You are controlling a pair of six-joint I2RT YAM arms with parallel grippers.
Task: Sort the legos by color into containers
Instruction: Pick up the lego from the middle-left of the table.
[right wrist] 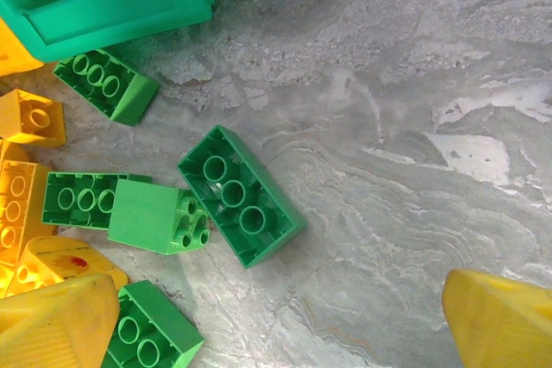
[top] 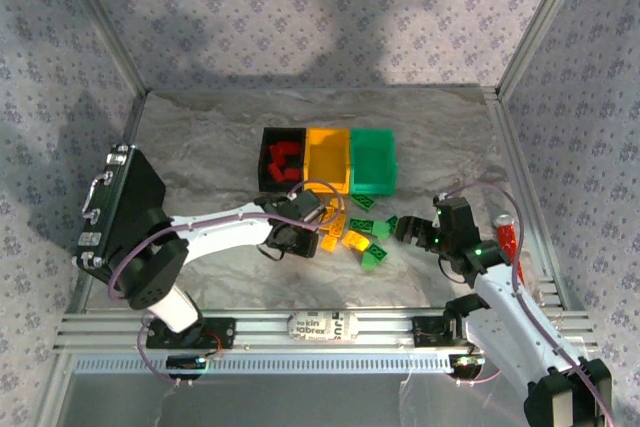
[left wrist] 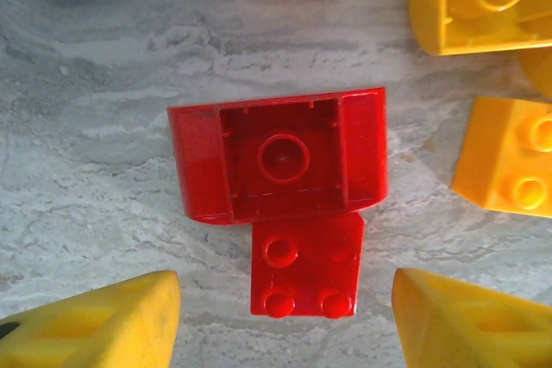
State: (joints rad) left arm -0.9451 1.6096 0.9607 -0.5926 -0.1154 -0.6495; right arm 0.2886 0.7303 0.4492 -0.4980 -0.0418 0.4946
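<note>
Three small rectangular plastic bins stand side by side in a row on the grey marbled table top [top: 200,137]: a black bin [top: 283,132] on the left, a yellow-orange bin [top: 328,152] in the middle and a green bin [top: 372,157] on the right. Several red studded plastic bricks [top: 280,162] lie in the black bin. Just in front of the yellow-orange and green bins, a loose cluster of yellow-orange and green bricks [top: 355,239] lies on the table.

The left gripper [left wrist: 286,308] hangs low over the left side of that cluster. Its yellow fingers [left wrist: 103,325] stand apart, one on each side of a red hollow brick [left wrist: 276,157] that lies underside up, with a smaller red studded piece [left wrist: 306,269] touching one long side. Bare table shows between each fingertip and the red plastic, so the jaws are open and grip nothing. A yellow-orange sloped brick [left wrist: 509,157] lies near, to the right.

The right gripper [right wrist: 280,299] hovers at the cluster's right side, its fingers spread wide and empty. Below it a long green brick [right wrist: 241,196] lies underside up, touching a small green block [right wrist: 159,217]. Another green brick [right wrist: 108,84] lies just beside the green bin's wall.

A large black case with a metal handle [top: 120,207] sits at the table's left edge, well apart from the bins.
</note>
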